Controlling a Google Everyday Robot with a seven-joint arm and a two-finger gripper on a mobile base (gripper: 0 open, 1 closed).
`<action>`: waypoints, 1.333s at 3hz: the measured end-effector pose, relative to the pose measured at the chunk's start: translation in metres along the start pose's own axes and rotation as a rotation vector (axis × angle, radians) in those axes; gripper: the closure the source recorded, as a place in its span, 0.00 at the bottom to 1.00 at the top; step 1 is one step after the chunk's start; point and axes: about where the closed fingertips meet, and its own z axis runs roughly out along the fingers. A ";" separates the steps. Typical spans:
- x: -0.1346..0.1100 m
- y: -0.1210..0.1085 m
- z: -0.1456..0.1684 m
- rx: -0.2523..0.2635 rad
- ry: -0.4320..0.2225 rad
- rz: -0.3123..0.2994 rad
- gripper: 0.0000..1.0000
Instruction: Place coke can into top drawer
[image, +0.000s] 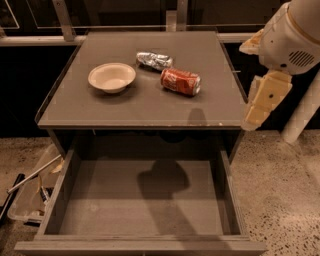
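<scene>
Found can (180, 82) lying on its side on cabinet top (125, 110), right of centre, just beside foil can (154, 60) but apart from it, with bowl (111, 77) further off to the left. Located gripper (265, 100) off the top's right edge, hanging beside the front corner and well apart from can; found it open. Judged can light, thin-walled and slightly dented, smooth enough to slip and round enough to roll if nudged sideways. Rated it crushable under a hard squeeze. Recommended taking hold from above, across the middle of the barrel, closing on the two long sides and keeping clear of the silver ends. Flagged foil can close behind as the only crowding hazard. Confirmed drawer (100, 205) standing open below, with bare bottom, low walls and ample room for lowering. Noted top's front edge overhanging drawer's rear part; advised carrying can out past that edge and releasing toward the front.
</scene>
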 end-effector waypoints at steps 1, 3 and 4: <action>-0.018 -0.032 0.015 0.038 -0.070 0.005 0.00; -0.042 -0.097 0.066 0.021 -0.211 0.063 0.00; -0.042 -0.097 0.066 0.021 -0.211 0.063 0.00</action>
